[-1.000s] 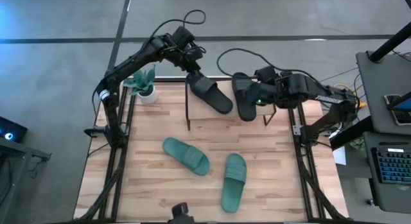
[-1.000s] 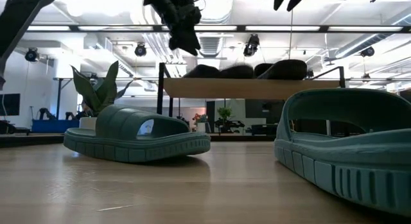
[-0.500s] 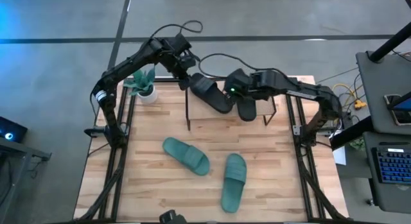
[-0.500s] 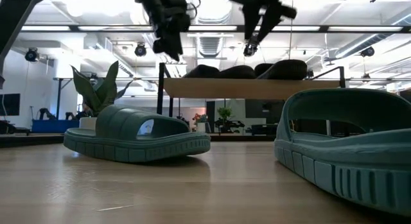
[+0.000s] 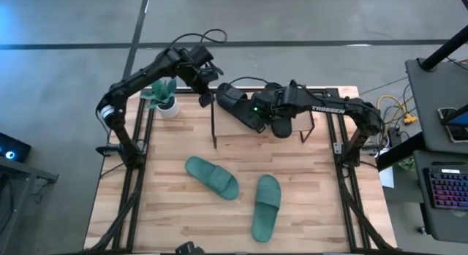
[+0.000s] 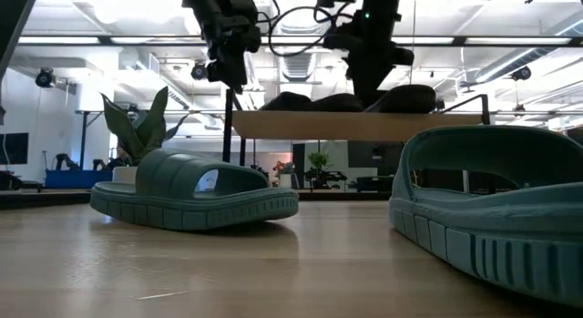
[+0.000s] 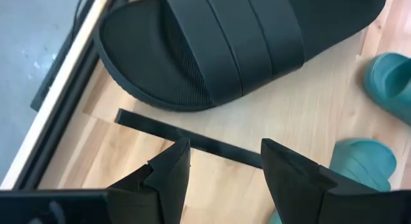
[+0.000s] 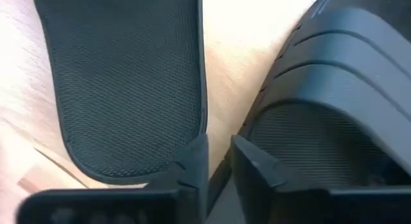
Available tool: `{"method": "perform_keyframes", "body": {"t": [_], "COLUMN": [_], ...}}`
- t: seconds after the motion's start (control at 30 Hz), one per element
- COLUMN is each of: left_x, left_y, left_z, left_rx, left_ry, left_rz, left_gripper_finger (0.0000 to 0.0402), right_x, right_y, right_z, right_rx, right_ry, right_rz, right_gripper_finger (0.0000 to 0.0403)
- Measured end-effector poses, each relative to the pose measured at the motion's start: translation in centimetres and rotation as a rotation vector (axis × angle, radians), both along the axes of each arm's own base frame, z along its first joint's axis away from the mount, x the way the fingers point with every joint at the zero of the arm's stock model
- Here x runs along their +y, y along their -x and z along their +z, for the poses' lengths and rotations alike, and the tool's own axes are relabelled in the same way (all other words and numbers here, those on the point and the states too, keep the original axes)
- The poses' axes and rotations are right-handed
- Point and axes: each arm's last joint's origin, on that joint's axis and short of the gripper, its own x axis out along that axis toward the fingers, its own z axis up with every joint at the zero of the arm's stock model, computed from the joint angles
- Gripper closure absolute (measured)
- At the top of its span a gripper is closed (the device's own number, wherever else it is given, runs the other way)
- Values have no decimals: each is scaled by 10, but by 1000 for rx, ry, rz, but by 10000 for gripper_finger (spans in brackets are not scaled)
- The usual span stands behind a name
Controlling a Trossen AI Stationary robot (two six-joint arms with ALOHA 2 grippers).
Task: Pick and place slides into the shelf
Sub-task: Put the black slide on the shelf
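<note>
So apart from the main stuff, there's a small potted plant (image 5: 162, 94) with spiky green leaves in a white pot, sitting at the far left corner of the bench (image 5: 183, 204), which has a light butcher-block wood top. In the low view the plant (image 6: 137, 127) pokes up behind everything else. Off the bench's right edge there's a dark desk (image 5: 431, 101) with a backlit keyboard (image 5: 446, 188) on it, plus a bundle of yellow cables (image 5: 395, 107) near the far right corner. The floor (image 5: 73, 36) is grey with dark lines. Background is an open room with ceiling lights (image 6: 510, 17).
</note>
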Motion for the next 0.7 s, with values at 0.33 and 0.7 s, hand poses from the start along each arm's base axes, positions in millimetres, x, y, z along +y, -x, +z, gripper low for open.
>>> {"method": "perform_keyframes", "body": {"t": [0.33, 0.7], "left_x": [-1, 3], "left_y": [1, -3], "left_z": [4, 5], "left_rx": [-14, -50], "left_ry": [-13, -48], "left_rz": [10, 31], "left_gripper_finger": [226, 226], "right_x": [2, 9], "right_y": [-4, -5], "right_z": [-9, -5], "right_rx": [-28, -61], "right_ry": [-15, -55], "right_rz": [6, 37], "right_gripper_finger": [394, 394]}}
